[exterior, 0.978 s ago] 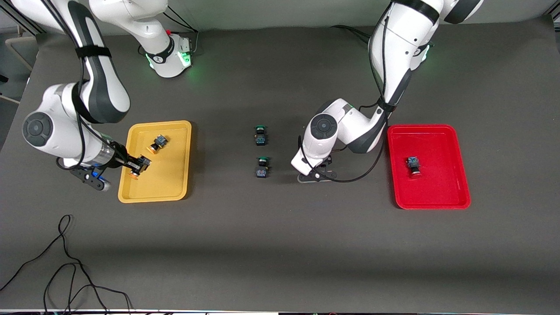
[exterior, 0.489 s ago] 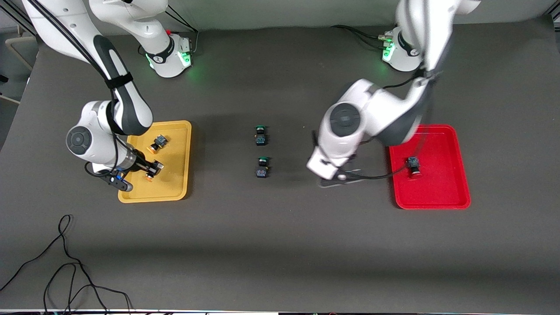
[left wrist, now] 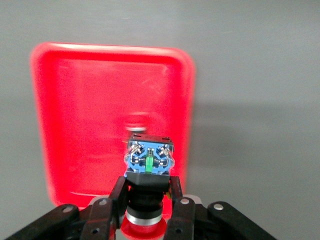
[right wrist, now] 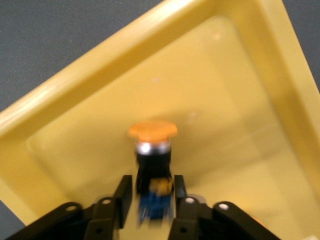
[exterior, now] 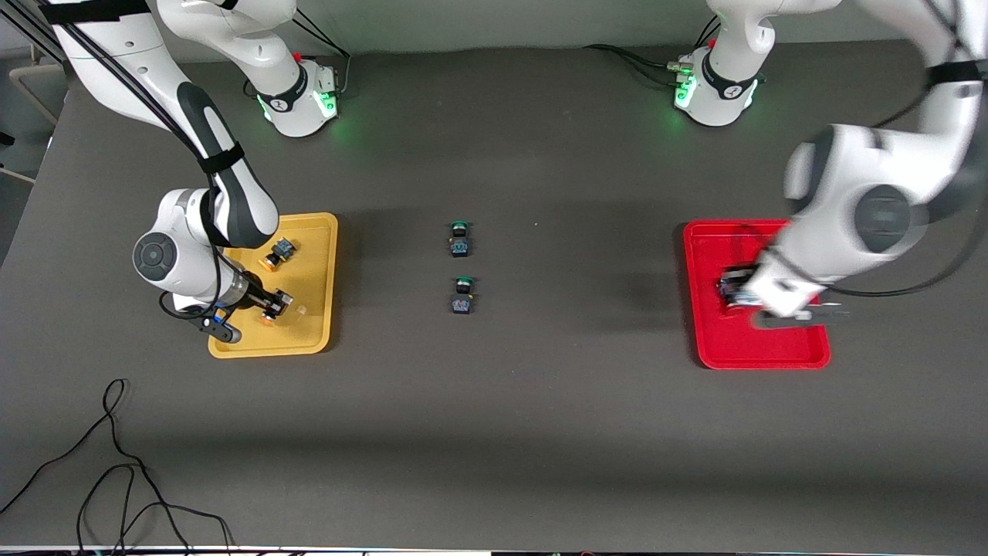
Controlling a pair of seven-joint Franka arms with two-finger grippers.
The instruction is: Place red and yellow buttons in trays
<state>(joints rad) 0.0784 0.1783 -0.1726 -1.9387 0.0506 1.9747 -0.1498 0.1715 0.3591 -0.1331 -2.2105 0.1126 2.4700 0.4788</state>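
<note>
Right gripper [right wrist: 152,197] lets go of yellow button [right wrist: 152,150] over yellow tray [exterior: 318,232]; left gripper [left wrist: 147,200] grips red button [left wrist: 149,165] over red tray [exterior: 710,347]. Lower red button gently, then let go.

- Front cam: high, facing robots, whole table [exterior: 494,432]
- L wrist cam: close over red tray [left wrist: 65,100]; R wrist cam: close over yellow tray [right wrist: 280,165]; front cam shares both

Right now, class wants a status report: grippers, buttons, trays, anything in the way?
Right gripper letting go of yellow button over yellow tray. Left gripper shut on red button over red tray. Nothing in the way.
</note>
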